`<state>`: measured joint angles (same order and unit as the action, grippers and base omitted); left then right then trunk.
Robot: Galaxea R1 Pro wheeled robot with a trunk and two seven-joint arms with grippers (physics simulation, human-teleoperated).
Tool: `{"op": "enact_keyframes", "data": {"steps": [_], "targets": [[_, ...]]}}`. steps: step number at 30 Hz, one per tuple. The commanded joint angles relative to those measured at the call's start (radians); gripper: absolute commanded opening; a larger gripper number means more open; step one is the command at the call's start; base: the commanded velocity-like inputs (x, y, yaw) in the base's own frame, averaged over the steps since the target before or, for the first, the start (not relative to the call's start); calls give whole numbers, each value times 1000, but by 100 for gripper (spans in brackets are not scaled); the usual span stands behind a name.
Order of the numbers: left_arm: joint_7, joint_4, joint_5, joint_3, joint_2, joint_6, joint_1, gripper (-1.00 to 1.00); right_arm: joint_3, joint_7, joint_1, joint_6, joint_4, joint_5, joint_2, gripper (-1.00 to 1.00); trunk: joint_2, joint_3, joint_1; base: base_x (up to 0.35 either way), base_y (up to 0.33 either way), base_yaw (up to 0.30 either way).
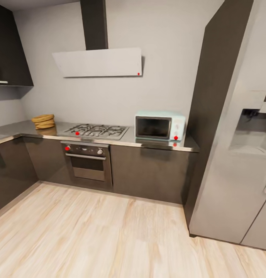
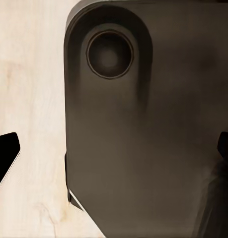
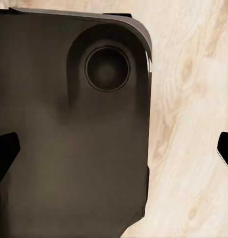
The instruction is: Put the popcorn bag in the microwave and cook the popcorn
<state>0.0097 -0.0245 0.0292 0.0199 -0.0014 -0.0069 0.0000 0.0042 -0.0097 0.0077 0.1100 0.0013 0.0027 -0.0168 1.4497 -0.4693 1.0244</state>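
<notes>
Microwave (image 1: 160, 126) sits shut on countertop (image 1: 156, 143); both jaws spread, empty.

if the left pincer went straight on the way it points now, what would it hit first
Most likely the dark rounded robot part right ahead of the left pincer, with wood floor beside it. Depth is unclear, so how near that part lies can't be told.
</notes>
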Motion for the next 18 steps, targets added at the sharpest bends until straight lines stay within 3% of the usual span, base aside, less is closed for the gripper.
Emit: {"op": "enact_keyframes", "data": {"steps": [1,18], "targets": [[1,-1,3,2,0,-1,0,100,1,-1,0,3,0,0,0,100,0,-1,1,323,0,0],[1,-1,2,2,0,-2,0,100,0,-1,0,5,0,-4,0,100,0,-1,1,323,-2,0]]}}
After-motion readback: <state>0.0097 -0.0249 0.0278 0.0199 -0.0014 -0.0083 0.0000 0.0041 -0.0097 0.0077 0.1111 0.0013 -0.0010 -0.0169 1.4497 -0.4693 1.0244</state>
